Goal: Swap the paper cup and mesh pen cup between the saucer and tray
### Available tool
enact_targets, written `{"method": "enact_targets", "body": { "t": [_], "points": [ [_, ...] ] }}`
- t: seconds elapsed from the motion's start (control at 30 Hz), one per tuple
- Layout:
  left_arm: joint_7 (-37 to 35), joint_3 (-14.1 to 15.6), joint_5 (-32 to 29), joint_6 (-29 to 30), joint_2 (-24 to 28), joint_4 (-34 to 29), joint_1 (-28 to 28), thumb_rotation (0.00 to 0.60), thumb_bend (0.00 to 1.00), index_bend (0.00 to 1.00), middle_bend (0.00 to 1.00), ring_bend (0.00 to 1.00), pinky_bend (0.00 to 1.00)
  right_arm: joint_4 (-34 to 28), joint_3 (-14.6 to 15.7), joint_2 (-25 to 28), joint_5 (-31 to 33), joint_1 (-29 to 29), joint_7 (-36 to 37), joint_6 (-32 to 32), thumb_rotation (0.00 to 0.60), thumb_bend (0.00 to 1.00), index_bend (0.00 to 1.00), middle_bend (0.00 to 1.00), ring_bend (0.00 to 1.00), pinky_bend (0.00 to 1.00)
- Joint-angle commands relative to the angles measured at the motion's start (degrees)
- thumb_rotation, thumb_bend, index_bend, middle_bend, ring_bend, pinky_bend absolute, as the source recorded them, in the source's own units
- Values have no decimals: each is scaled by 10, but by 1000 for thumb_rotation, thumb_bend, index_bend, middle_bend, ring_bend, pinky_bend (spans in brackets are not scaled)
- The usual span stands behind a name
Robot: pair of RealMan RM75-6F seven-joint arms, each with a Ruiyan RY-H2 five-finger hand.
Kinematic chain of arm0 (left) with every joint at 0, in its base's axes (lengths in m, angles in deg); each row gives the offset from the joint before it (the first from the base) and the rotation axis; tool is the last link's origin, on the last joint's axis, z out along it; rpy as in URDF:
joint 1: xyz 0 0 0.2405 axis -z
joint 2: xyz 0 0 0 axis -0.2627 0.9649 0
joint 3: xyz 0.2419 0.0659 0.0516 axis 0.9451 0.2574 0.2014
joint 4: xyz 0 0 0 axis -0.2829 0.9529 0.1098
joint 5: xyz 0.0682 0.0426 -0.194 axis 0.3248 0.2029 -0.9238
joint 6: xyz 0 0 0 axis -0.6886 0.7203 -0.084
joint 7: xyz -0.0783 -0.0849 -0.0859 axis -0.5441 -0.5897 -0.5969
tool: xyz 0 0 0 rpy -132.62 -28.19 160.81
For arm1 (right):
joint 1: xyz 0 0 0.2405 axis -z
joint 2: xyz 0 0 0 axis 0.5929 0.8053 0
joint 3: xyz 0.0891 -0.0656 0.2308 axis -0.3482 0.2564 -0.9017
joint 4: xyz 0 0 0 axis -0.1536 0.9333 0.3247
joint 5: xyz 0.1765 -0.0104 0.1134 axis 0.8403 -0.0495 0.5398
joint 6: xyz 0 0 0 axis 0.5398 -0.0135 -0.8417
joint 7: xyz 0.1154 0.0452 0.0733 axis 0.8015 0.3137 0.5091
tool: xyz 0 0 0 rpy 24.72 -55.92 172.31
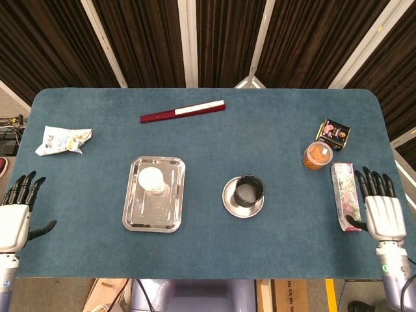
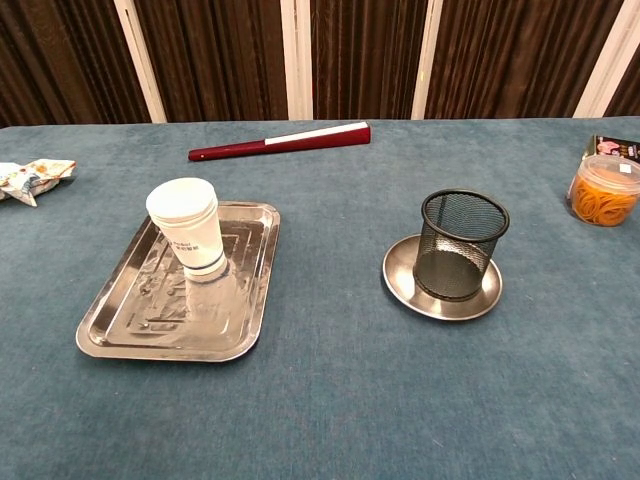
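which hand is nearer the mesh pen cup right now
Right. The right hand hangs open off the table's right edge, past the patterned box from the mesh pen cup. The left hand is at the far left edge, beyond the tray.

Mesh pen cup [image 2: 462,245] upright on saucer [image 2: 405,281]; paper cup [image 2: 189,229] upright on tray [image 2: 112,330].
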Motion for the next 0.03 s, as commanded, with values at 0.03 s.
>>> {"method": "enact_targets", "body": {
  "t": [0.03],
  "points": [
    [-5,9,3,-2,9,-6,-6,600,97,118,0,0,164,25,1,-20,-31,23,-10,-35,600,0,0,0,0,0]
  ]
}}
